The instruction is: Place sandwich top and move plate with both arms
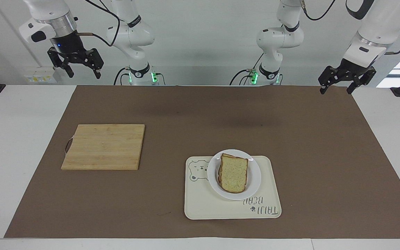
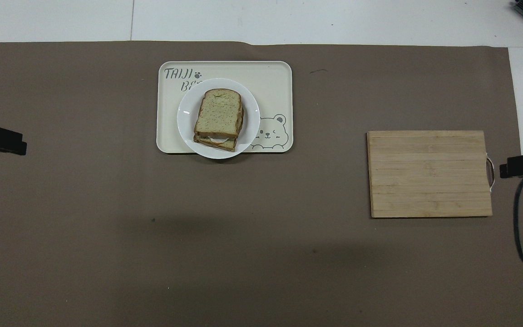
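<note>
One camera looks from high across the table at the robots, one steeply down from above them — both share the brown mat [image 1: 200, 114].

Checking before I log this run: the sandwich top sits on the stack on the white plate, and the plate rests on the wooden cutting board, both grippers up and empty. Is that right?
Not quite. The plate rests on the cream bear tray, not on the wooden cutting board, which is bare; both views show it. The rest holds: the sandwich top sits on the stack, and the left gripper and right gripper are up and empty.
</note>
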### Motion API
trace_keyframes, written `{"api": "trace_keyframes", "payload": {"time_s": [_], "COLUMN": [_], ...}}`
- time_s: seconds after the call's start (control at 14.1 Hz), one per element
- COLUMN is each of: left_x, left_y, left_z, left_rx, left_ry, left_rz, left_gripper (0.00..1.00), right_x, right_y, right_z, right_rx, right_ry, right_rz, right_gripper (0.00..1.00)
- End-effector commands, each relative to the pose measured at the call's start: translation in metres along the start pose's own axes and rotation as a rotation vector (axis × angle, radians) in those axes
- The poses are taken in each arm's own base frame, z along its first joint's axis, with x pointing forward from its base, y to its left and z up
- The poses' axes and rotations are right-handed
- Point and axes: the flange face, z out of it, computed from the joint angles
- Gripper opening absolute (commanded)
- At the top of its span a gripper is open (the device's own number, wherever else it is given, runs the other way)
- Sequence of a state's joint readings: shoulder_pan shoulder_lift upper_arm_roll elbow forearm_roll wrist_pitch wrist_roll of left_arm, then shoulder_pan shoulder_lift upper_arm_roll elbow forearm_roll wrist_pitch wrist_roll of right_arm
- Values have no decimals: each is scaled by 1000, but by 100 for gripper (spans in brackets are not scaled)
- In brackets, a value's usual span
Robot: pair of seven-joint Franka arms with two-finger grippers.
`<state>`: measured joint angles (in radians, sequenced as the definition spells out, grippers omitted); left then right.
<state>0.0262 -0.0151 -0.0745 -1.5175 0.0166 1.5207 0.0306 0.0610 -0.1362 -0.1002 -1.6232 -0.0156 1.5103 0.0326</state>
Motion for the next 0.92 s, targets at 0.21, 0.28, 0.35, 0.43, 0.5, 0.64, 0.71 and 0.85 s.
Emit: {"api": "trace_keyframes", "payload": {"time_s": [0.21,0.28,0.35,0.43,0.5,0.64,0.71,0.85], "left_x": [-9,-9,-9,-9,-9,-10,-10,-11], "left_y": [-3,-2,-2,-2,-3,-5,-5,-7], "left_z": [-5,-4,-4,-4,-4,-4,-4,-3], "left_rx": [8,6,6,3,3,3,3,2], "left_ry": [-22,-31,-31,-31,-31,-32,-32,-40], "left_rz": [3,11,11,8,8,5,3,2], "left_gripper": [100,100,100,100,100,100,100,100], "right_x": [-4,-4,-3,-3,-3,-4,-4,-4], "right_y": [2,2,2,2,2,2,2,2], "right_z": [-3,-3,-2,-2,-2,-3,-3,-3], "right_rx": [19,19,19,19,19,19,19,19], "right_ry": [4,4,3,3,3,4,4,4], "right_rz": [-16,-16,-18,-16,-16,-16,-16,-16], "right_gripper": [100,100,100,100,100,100,100,100]}}
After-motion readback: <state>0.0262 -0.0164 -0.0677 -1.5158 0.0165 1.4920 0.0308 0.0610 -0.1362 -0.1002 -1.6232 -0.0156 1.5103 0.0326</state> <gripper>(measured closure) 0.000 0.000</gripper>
